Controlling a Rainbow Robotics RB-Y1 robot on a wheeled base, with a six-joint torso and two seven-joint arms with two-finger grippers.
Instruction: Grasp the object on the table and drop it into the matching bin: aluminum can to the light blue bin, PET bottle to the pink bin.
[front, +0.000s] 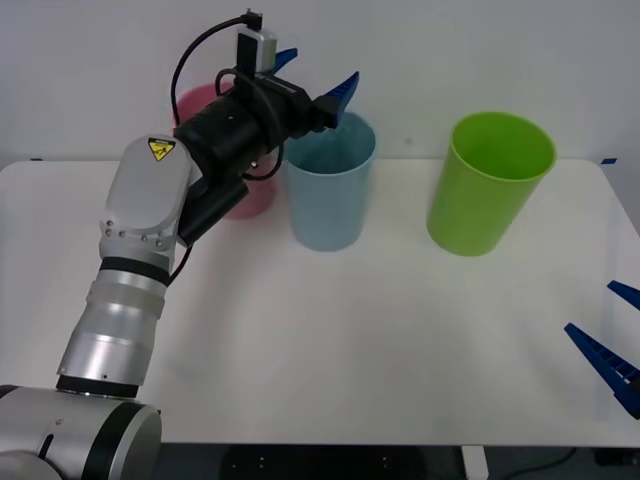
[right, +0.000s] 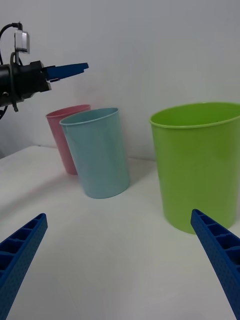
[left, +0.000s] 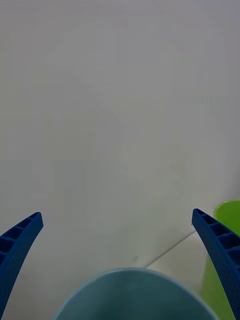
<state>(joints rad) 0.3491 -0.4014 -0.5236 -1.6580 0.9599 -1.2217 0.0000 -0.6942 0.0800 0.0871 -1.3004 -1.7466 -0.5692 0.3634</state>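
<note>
Arm on the left raised, left gripper (front: 318, 75) above the blue bin (front: 328, 190), fingers spread wide, holding nothing. Can not visible; likely dropped inside. Pink bin (front: 205, 100) at nine o'clock of blue. Right gripper (front: 612, 340) parked, open. Next: pull back.
</note>
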